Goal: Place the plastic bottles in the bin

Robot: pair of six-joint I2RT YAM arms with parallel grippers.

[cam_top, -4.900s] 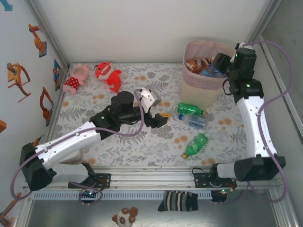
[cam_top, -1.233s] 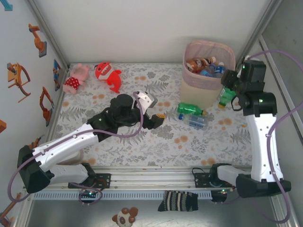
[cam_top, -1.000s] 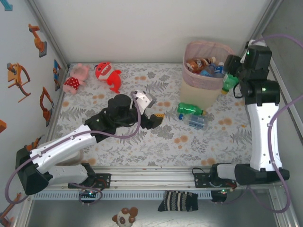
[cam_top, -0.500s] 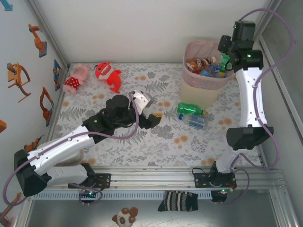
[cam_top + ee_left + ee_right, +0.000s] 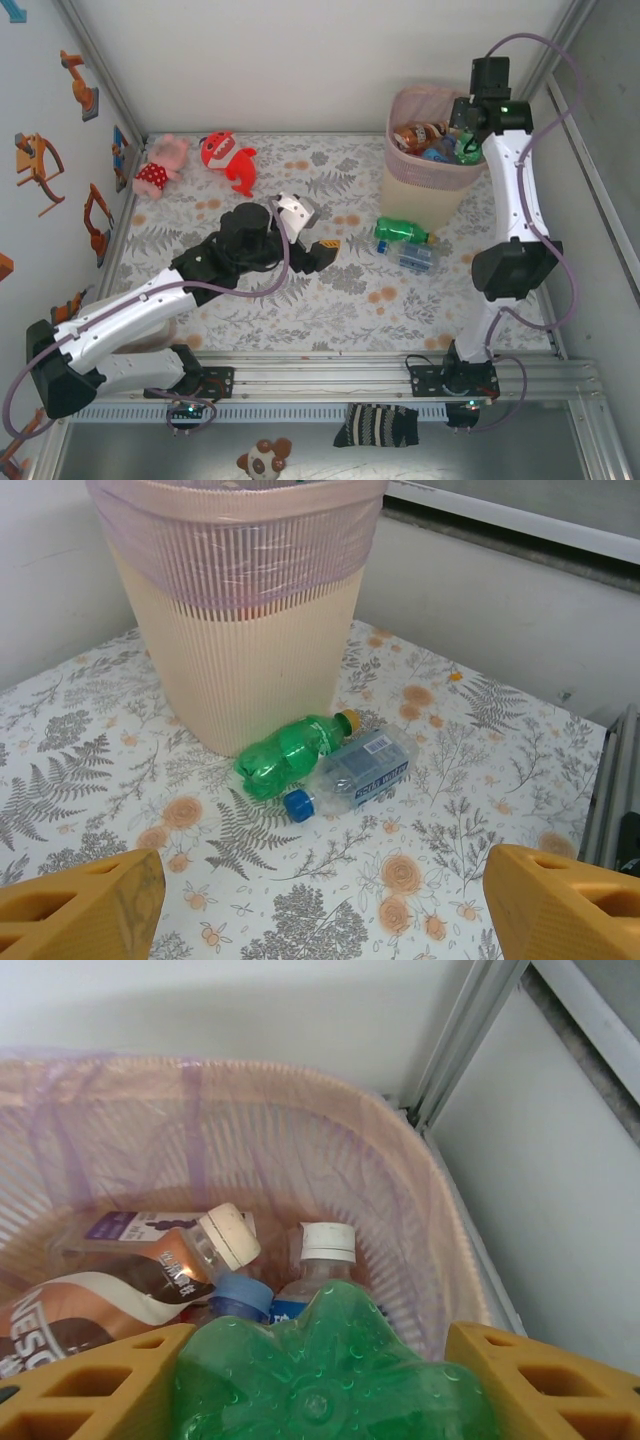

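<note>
Right pincer (image 5: 465, 140): clenched on a green bottle (image 5: 320, 1380), bottom toward the wrist camera, poised over the mouth of the bin (image 5: 425, 195) at 1 o'clock on the table. Held high and within the rim, most likely to drop straight onto the bottles already inside (image 5: 120, 1295) rather than glance off the wall.

Left pincer (image 5: 320, 905): released, fingers spread wide, high over the flowered mat (image 5: 450, 880) mid-table, aimed toward 3 o'clock. Facing two more at the bin's foot, at its 6 o'clock: a second green one (image 5: 295, 755) with an orange cap and a clear one (image 5: 355, 770) with a blue cap, side by side and touching. Spread so, probably, to straddle either on approach.

Next, by the look of it: letting go over the bin, then fetching that pair. Some risk of nudging one into a roll. Plush toys (image 5: 228, 160) at 10 o'clock, no part of the job.
</note>
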